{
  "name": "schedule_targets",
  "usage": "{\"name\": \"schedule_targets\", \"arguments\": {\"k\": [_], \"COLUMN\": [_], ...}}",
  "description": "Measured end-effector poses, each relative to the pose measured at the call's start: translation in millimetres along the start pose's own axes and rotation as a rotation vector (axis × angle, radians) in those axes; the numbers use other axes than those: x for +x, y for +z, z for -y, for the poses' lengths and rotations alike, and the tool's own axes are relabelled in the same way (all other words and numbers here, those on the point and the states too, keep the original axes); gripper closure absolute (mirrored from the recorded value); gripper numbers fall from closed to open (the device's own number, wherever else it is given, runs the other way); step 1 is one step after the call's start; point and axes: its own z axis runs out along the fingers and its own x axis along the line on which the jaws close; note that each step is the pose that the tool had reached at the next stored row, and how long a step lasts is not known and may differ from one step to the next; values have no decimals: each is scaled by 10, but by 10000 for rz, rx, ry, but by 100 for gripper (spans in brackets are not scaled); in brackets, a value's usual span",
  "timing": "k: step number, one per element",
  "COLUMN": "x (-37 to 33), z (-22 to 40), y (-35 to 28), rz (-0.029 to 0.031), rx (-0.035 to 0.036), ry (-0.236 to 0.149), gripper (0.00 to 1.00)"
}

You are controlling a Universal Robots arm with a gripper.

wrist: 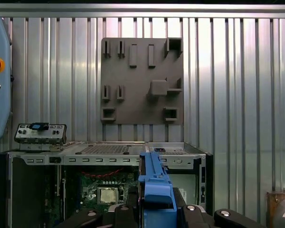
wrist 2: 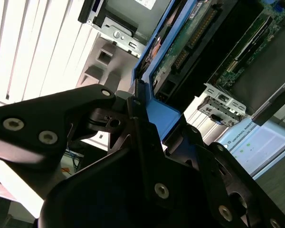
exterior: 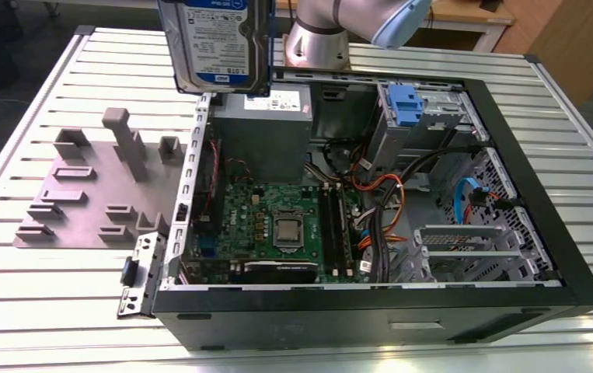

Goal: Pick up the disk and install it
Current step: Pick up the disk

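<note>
Fingers (wrist 2: 135,111) clamped on blue bracket edge of disk (wrist 2: 178,50), one each side, in second wrist view; gripper (wrist 2: 161,121) grips it tight. In first wrist view disk (wrist: 154,180) sits edge-on between fingers, w/ open PC case (wrist: 109,148) & grey fixture plate (wrist: 142,80) beyond it on slatted table (wrist: 237,95). In exterior view disk (exterior: 218,43) hangs in air, label facing cam, clear of table, over case corner by PSU (exterior: 265,124). Mobo (exterior: 275,225) exposed; drive bay (exterior: 420,109) w/ blue latch on exterior view's right. Arm (exterior: 327,31) just behind disk
</note>
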Motion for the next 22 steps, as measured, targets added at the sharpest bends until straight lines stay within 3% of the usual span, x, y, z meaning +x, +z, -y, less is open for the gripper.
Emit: {"name": "schedule_targets", "arguments": {"k": [4,11,22], "x": [15,113,142], "z": [29,38,116], "y": [-1,-2,-3], "rz": [0,-20,-20], "rx": [-1,0,0], "ry": [1,3,4], "gripper": [64,64,64]}}
